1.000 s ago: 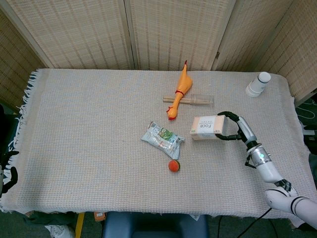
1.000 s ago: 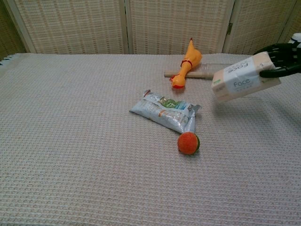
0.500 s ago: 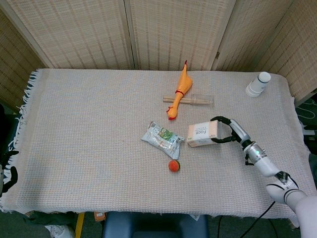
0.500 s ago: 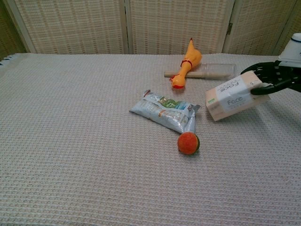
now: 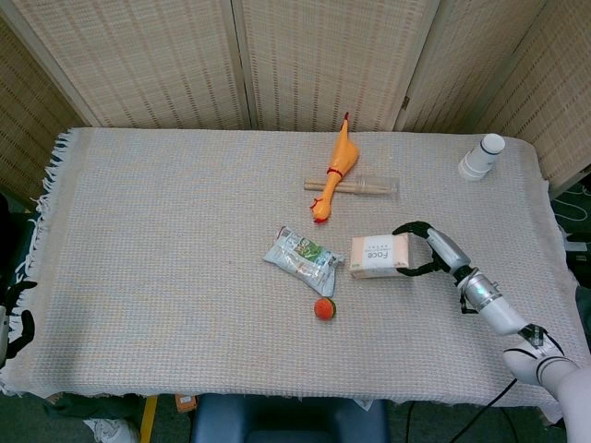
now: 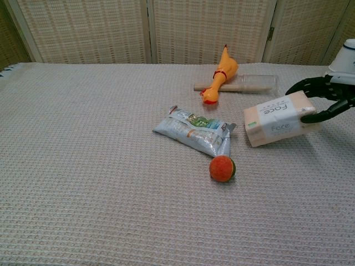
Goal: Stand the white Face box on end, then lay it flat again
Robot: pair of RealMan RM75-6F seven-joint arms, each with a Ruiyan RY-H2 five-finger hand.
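The white Face box (image 5: 378,256) (image 6: 276,118) is held tilted, its right end off the cloth, right of centre, with its printed face up. My right hand (image 5: 428,249) (image 6: 324,98) wraps around the box's right end, with fingers arched over the top and the thumb against the near side. The dark shape at the far left edge, below the table's side, looks like my left hand (image 5: 17,323). How its fingers lie is too small to make out.
A silver snack packet (image 5: 303,256) and an orange ball (image 5: 323,308) lie just left of the box. A yellow rubber chicken (image 5: 336,168) lies across a wooden rolling pin (image 5: 355,186) behind it. A white cup (image 5: 482,157) stands at the back right. Screens stand behind the table.
My right hand brought the box down from a raised, tilted pose and a little to the left. The box is still tilted, its right end off the cloth, with the hand still around its right end.
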